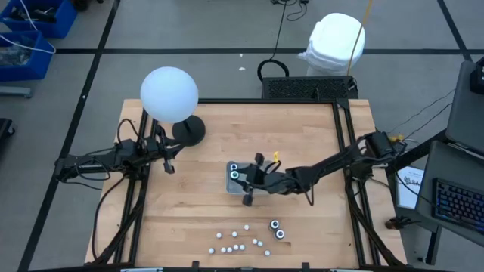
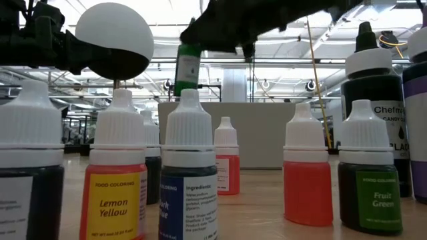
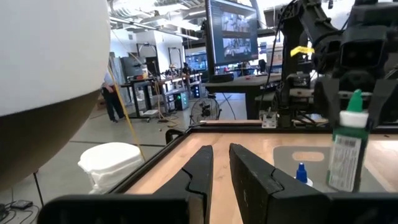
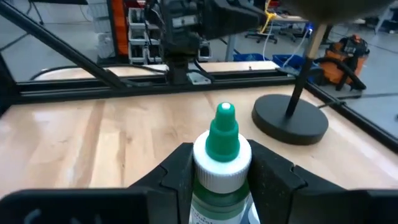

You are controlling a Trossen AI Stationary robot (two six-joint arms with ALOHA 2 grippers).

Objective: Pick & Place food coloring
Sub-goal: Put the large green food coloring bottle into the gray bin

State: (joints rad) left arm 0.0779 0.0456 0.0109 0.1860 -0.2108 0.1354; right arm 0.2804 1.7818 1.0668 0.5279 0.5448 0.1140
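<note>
My right gripper [image 1: 246,180] reaches from the table's right to the middle and is shut on a green-capped food coloring bottle [image 4: 222,163], also seen as the bottle [image 2: 188,67] in the low view and the bottle [image 3: 349,152] in the left wrist view. It hangs over the clear tray [image 1: 229,185], where one blue-tipped bottle stands on its base. Several white-capped vials [image 1: 238,240] and two dark jars [image 1: 277,229] stand near the near edge. My left gripper [image 3: 221,167] waits at the table's left, its fingers a narrow gap apart and holding nothing. My right gripper pinches the bottle between its two fingers at the shoulder just under the white collar [image 4: 222,174]. The fingers come level from the table's right. The bottle stands upright, green tip [image 4: 224,127] up, lifted clear of the table.
A lamp with a white globe [image 1: 169,94] and a black round base [image 1: 189,130] stands at the far left of the table. A blue-tipped bottle [image 3: 301,173] sits in the tray. Bare wood lies between the tray and the vials. Black frame rails [image 1: 344,143] edge the table.
</note>
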